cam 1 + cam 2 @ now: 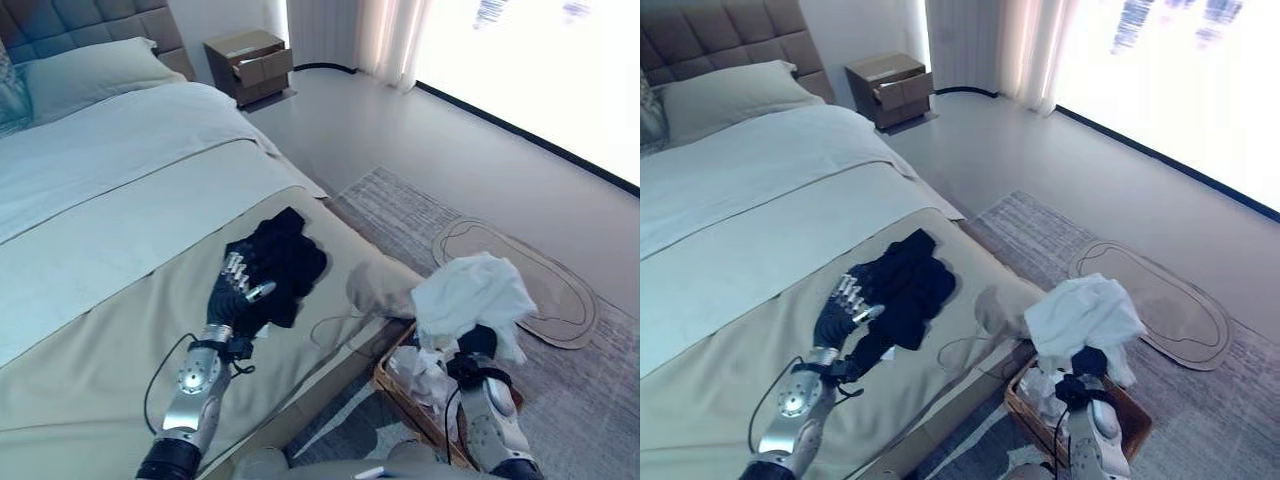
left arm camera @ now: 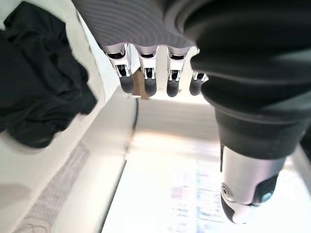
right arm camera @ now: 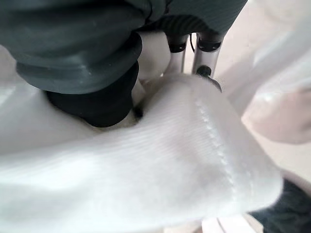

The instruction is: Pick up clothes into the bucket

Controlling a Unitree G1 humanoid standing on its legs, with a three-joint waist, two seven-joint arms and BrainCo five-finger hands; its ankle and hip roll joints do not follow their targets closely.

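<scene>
A crumpled black garment (image 1: pixel 287 252) lies on the beige bedspread near the bed's foot corner. My left hand (image 1: pixel 238 290) hovers at its near edge, fingers (image 2: pixel 148 83) straight and open, holding nothing. My right hand (image 1: pixel 478 343) is shut on a white garment (image 1: pixel 472 293), which drapes over the hand and hides most of it. In the right wrist view the cloth (image 3: pixel 160 155) wraps round the fingers (image 3: pixel 177 54) and thumb. The white garment hangs just above a wicker basket (image 1: pixel 386 379) on the floor beside the bed, with more white cloth (image 1: pixel 420 368) inside.
The bed (image 1: pixel 120 200) takes the left half, with a pillow (image 1: pixel 85 72) at its head. A brown nightstand (image 1: pixel 250 63) stands at the far wall by curtains (image 1: pixel 385 40). A patterned grey rug (image 1: pixel 600 390) lies under the basket. A shadow falls on the bed corner.
</scene>
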